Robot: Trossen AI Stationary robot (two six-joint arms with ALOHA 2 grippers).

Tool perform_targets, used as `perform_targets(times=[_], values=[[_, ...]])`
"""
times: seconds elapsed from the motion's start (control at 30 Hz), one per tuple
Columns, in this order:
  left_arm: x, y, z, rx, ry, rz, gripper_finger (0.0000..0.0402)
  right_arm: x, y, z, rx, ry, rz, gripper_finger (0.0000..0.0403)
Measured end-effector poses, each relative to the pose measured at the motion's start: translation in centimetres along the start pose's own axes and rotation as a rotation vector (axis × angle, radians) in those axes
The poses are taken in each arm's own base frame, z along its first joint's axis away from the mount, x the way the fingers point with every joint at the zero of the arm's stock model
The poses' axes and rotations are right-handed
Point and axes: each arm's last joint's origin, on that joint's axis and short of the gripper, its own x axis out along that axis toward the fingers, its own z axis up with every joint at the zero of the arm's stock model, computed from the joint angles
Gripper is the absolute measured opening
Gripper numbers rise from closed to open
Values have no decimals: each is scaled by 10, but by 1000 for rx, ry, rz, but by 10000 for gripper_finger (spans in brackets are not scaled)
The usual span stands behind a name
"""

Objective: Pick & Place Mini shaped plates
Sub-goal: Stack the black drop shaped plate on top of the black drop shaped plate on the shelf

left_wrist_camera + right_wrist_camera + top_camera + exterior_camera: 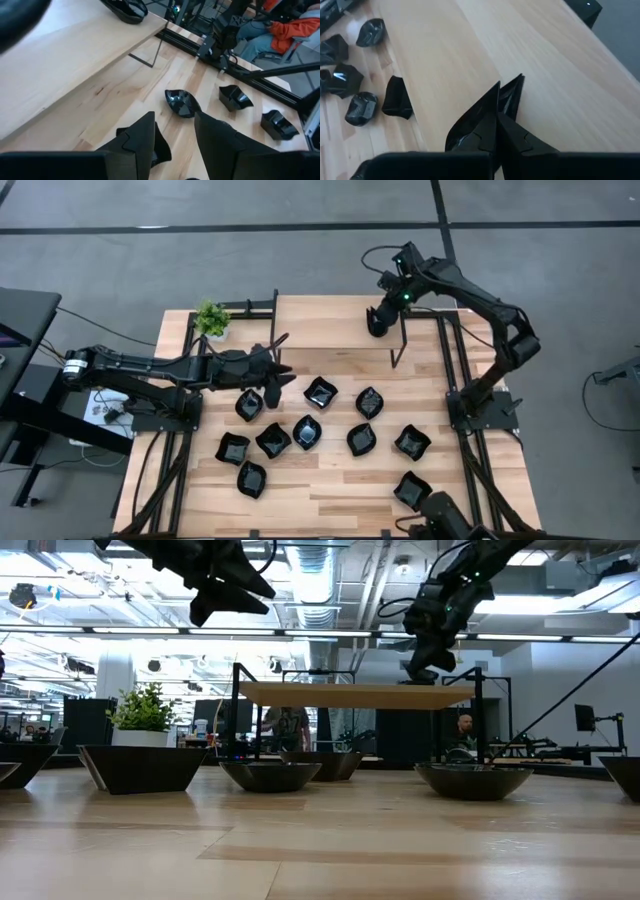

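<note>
Several glossy black mini shaped plates (307, 432) rest on their bases on the wooden table (330, 490). My right gripper (378, 322) hangs over a raised wooden shelf (320, 320) at the far side. It is shut on one small black plate (512, 95), which also shows at the shelf's edge (125, 9) in the left wrist view. My left gripper (283, 370) hovers open above the left plates, with nothing between its fingers (145, 132). My right gripper pinches the plate's rim (506, 102) between its two fingers, coming slanting down from above. The plate sits on edge in the hold, low over the shelf top. Whether it touches the shelf, I cannot tell.
The shelf stands on thin black legs (398, 350) over the table's far half. A small green potted plant (211, 318) sits at the far left corner. Black frame rails (172, 470) run along both sides. People sit in the room beyond (280, 25).
</note>
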Motion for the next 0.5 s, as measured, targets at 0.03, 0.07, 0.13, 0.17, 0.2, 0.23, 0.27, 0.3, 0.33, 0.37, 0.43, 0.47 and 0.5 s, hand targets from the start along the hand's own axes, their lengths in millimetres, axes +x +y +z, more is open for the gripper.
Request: perform_targets(times=[0.03, 0.07, 0.13, 0.17, 0.2, 0.23, 0.27, 0.3, 0.33, 0.37, 0.43, 0.47, 0.5], values=[[0, 0, 0, 0, -3, 4, 140, 1, 0, 0, -5, 0, 0, 0], [0, 0, 0, -1, -4, 5, 140, 1, -1, 0, -6, 1, 0, 0], [0, 0, 0, -1, -5, 5, 140, 1, -1, 0, -25, -1, -1, 0], [0, 0, 0, -1, -6, 4, 140, 0, -1, 0, -30, -2, -2, 0], [0, 0, 0, -1, -6, 4, 140, 0, -1, 0, -32, -3, -3, 0], [0, 0, 0, -1, -6, 4, 140, 0, -1, 0, -32, -4, -4, 0], [0, 0, 0, -1, -6, 4, 140, 0, -1, 1, -34, -6, -4, 0], [0, 0, 0, -1, -7, 7, 140, 0, -1, 1, -40, -8, -5, 0], [0, 0, 1, -1, -9, 12, 140, 0, -1, 1, -49, -9, -5, 0], [0, 0, 1, -1, -11, 16, 140, 0, -1, 1, -54, -10, -5, 0], [0, 0, 1, -1, -11, 18, 140, 0, -2, 2, -59, -17, -7, 0], [0, 0, 1, -1, -12, 18, 140, 0, -2, 2, -61, -21, -9, 0], [0, 0, 1, -1, -11, 18, 140, 0, -2, 3, -63, -24, -11, 0]])
